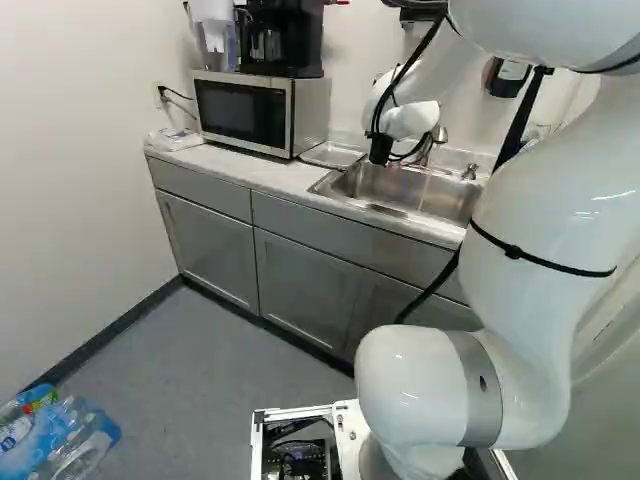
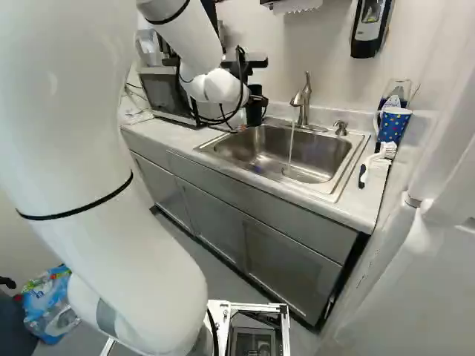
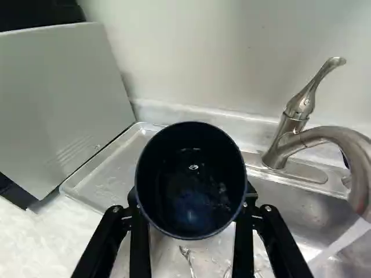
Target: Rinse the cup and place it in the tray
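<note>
Wrist view: "Progress?"

"Sink [image 2: 256,148] work, the rinse, looks done: wet inside. Tray [image 3: 107,176] step left. My gripper [image 3: 192,200] is closed on the cup [image 3: 191,168] from both sides, off the tray, near it."

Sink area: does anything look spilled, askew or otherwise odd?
One thing stands out: water runs from the faucet into the sink while the dark cup, held in the jaws, is away from the stream.
</note>
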Controlling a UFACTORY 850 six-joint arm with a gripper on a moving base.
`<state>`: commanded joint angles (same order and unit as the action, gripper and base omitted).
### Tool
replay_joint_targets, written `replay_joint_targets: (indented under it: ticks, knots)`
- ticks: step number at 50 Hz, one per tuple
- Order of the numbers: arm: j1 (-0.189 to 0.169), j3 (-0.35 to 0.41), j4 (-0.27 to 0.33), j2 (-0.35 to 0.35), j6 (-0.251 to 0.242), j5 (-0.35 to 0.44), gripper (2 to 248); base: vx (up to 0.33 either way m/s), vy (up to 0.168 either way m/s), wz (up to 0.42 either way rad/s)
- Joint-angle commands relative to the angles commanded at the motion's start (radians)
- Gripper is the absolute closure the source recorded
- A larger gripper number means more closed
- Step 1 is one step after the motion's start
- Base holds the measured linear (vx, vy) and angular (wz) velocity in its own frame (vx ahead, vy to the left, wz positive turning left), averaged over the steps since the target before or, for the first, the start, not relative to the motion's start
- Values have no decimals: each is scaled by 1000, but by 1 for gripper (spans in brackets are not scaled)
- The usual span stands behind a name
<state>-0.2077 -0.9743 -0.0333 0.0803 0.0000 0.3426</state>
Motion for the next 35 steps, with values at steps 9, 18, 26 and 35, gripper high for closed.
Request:
replay_joint_targets:
  ticks: [9,18,26,35]
  knots:
    - [0,-7,0,-12,0,-7,125,0,0,0]
    - [0,-12,0,-20,0,-12,125,0,0,0]
    - [0,-12,0,-20,0,-12,125,0,0,0]
    - [0,-12,0,-20,0,-12,125,0,0,0]
